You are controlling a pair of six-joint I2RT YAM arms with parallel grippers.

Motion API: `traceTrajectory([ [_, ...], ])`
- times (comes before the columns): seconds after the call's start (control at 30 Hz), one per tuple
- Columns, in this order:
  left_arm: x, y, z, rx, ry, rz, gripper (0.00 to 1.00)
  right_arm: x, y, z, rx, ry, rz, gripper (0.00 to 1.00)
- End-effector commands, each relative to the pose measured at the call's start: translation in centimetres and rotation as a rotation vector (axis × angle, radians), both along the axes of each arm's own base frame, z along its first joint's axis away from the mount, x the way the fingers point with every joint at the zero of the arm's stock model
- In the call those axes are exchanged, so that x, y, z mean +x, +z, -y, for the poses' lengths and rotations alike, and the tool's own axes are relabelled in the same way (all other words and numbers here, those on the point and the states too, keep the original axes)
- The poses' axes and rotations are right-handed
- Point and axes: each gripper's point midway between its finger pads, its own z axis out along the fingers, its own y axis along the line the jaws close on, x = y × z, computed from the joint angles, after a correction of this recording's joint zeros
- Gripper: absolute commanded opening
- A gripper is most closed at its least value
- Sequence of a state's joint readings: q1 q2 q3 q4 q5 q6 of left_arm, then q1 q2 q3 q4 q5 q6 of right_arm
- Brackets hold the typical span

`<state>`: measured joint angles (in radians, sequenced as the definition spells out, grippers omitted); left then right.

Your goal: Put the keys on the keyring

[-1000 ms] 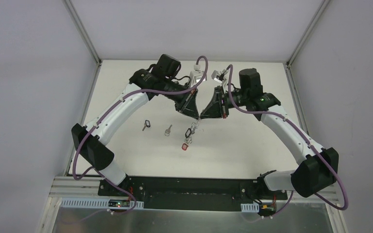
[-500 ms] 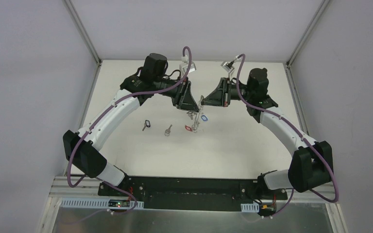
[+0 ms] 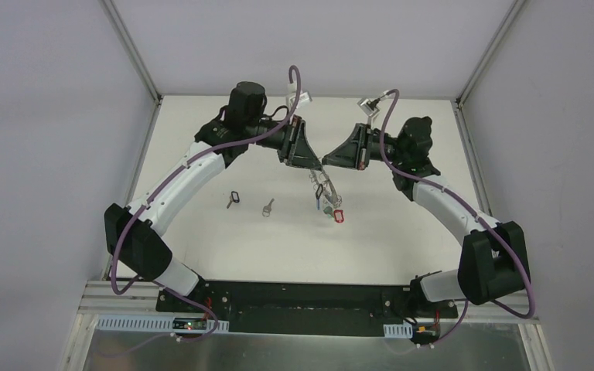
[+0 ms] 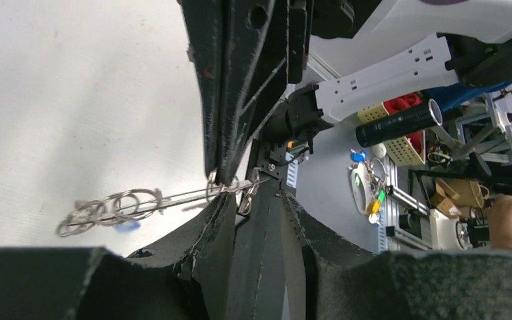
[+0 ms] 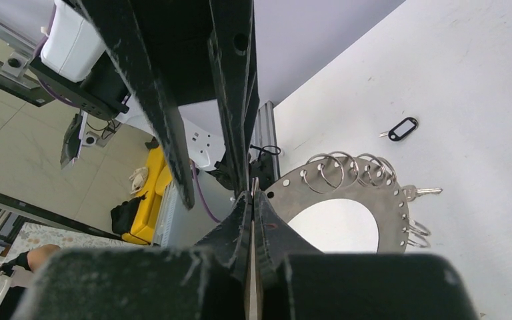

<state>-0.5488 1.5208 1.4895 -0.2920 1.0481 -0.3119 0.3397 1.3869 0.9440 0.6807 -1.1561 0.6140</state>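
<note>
The keyring is a flat grey metal hoop with holes and small split rings, hanging in the air between both grippers. A red tag and a blue tag dangle from it. My left gripper and right gripper meet tip to tip on its top edge. In the right wrist view the right gripper is shut on the hoop's rim. In the left wrist view the left gripper is partly open around the hoop, seen edge-on. Two loose keys lie on the table: a black-tagged key and a plain silver key.
The white table is bounded by metal frame posts at the back corners and a black base rail at the near edge. The black-tagged key also shows in the right wrist view. Lab clutter beyond the table shows in both wrist views.
Both grippers have risen and moved back with the keyring between them. The hanging red tag has swung from lower left to lower right. The two loose keys have not moved.
</note>
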Motion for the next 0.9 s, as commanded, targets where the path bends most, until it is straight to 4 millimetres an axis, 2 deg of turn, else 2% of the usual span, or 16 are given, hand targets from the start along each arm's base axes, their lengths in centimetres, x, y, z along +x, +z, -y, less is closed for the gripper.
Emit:
traceTrajectory([
  [0.0,0.9,1.9,-0.7,-0.067,0.022,0.006,0.31,-1.0,2.0,0.7,0.063,0.021,0.144,0.0],
  [0.17,1.5,2.4,-1.6,-0.086,0.046,0.014,0.31,-1.9,2.8,1.2,0.114,0.049,0.216,0.0],
  [0.4,1.7,1.8,-1.5,-0.075,0.042,0.006,0.31,-2.0,3.9,1.2,0.167,0.048,0.216,0.0],
  [0.87,0.4,1.6,0.3,-0.078,-0.03,-0.014,0.25,-0.7,3.2,1.1,0.182,-0.02,0.168,0.0],
])
